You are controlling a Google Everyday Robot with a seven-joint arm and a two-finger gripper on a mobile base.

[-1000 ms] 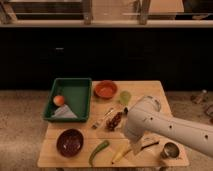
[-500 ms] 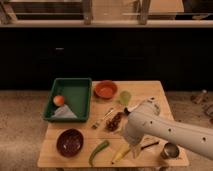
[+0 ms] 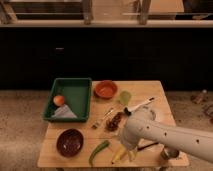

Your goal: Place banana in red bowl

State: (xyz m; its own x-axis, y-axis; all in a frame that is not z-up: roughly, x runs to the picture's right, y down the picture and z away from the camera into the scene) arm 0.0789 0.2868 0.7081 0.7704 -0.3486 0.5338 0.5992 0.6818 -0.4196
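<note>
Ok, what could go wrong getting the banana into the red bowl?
The gripper is low at the front of the table by the banana; the green vegetable lies close beside it and could get nudged or grabbed instead. The red bowl is at the far side, past mid-table clutter, so the carry could knock things.

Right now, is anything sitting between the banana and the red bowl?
Yes. A dark brown clump and a pale utensil lie on the table between the banana at the front edge and the red bowl at the back. Both lie low. The gripper is right beside the banana, nothing visible between them.
</note>
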